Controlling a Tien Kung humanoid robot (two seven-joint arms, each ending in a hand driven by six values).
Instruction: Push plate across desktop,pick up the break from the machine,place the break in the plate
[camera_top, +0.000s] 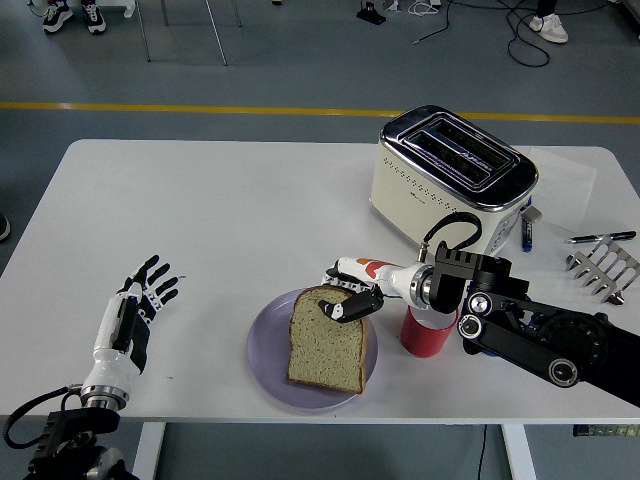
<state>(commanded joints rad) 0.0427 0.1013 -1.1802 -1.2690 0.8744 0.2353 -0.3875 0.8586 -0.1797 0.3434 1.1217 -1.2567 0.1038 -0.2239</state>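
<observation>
A slice of brown bread (327, 342) lies on the lilac plate (263, 361) near the table's front edge, its lower right corner over the rim. My right hand (351, 297) is at the slice's top edge, fingers still pinched on it. The cream and chrome toaster (452, 178) stands at the back right, its slots empty. My left hand (133, 312) hovers open at the front left, fingers spread, holding nothing.
A red mug (424, 333) stands just right of the plate, partly behind my right forearm (520, 325), which hides the blue mug. A metal rack (604, 268) and a pen (598, 237) lie at the far right. A blue marker (527, 231) lies beside the toaster.
</observation>
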